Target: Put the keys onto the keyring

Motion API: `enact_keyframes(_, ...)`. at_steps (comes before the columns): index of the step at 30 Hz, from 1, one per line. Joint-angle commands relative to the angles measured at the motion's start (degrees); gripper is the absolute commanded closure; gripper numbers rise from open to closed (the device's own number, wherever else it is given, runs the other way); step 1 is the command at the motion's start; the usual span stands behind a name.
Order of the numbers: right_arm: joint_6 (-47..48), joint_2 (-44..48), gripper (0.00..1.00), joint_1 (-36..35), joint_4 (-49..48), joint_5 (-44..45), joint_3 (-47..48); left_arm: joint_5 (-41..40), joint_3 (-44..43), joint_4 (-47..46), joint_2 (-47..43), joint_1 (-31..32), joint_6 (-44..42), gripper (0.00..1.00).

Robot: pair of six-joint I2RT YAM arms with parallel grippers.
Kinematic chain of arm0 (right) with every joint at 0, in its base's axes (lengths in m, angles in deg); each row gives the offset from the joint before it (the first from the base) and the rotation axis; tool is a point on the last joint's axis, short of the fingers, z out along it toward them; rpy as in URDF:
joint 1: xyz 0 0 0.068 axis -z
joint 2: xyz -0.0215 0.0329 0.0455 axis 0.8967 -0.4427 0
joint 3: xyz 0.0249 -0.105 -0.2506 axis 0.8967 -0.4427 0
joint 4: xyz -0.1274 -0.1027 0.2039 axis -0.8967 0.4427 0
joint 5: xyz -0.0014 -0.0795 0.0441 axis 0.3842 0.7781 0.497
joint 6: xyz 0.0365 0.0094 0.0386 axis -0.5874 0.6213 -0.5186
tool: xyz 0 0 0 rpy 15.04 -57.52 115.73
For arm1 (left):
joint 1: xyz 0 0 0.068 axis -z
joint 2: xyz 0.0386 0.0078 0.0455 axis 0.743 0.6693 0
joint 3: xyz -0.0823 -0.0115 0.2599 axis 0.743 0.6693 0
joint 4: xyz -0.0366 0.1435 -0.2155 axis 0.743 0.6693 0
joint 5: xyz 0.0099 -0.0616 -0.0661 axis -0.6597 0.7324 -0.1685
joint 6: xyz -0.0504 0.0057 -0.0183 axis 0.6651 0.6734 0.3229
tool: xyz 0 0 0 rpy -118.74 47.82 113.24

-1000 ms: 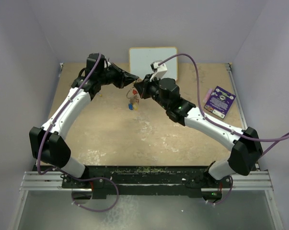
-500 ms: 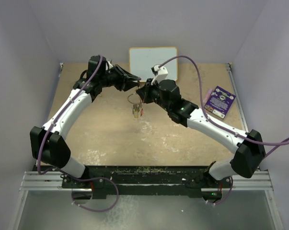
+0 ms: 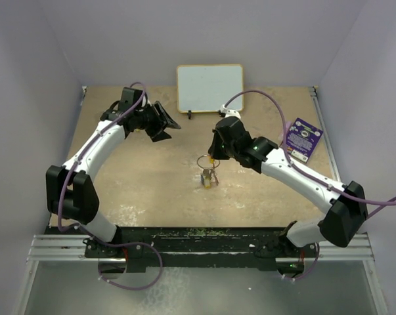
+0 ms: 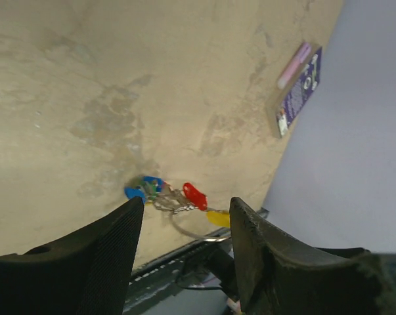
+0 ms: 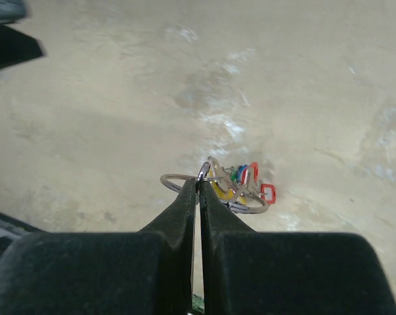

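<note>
Your right claw [image 5: 198,186] is clenching the thin silver wire keyring [image 5: 174,176], so its colour-tagged silver keys [image 5: 240,186] are hanging down above the sandy table [image 3: 152,190]; your left claw [image 3: 165,123] is gaping, empty.

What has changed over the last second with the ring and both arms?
The right gripper, shut on the keyring, carried it from mid-air near the whiteboard down toward the near edge, and the keys still hang above the table. The left gripper drew back to its own side, jaws open, holding nothing. The whiteboard and purple card have not moved.
</note>
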Motion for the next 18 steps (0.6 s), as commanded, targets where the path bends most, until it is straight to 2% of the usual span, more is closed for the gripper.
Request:
enact_keyframes(1,-2.1,-1.4,1.0,0.9,7.3,4.6,3.1,-6.2,-2.9,-0.2,-1.0,-1.6,-9.0,0.41)
enact_keyframes(4,-0.5,-4.1,1.0,0.8,6.0,2.3,3.6,-7.9,-2.6,-1.7,-1.3,-2.5,-9.6,0.4)
enact_keyframes(8,0.0,-9.5,1.0,0.8,-0.8,-1.2,3.6,-9.9,-2.6,-2.5,-1.5,-3.8,-10.5,0.4)
enact_keyframes(13,2.4,-19.5,1.0,0.6,-4.7,-10.1,8.9,-12.4,-2.8,-3.7,-2.4,-6.3,-12.4,0.38)
enact_keyframes(15,2.6,-20.7,0.99,0.5,-5.8,-11.7,9.9,-13.3,-2.7,-4.1,-3.0,-7.1,-13.3,0.36)
enact_keyframes(17,3.1,-20.6,0.81,0.5,-7.3,-13.6,10.4,-14.7,-2.3,-4.6,-3.9,-7.7,-14.4,0.35)
enact_keyframes(18,3.9,-20.2,0.52,0.4,-8.1,-14.8,10.5,-15.4,-2.0,-4.9,-4.5,-7.9,-14.9,0.33)
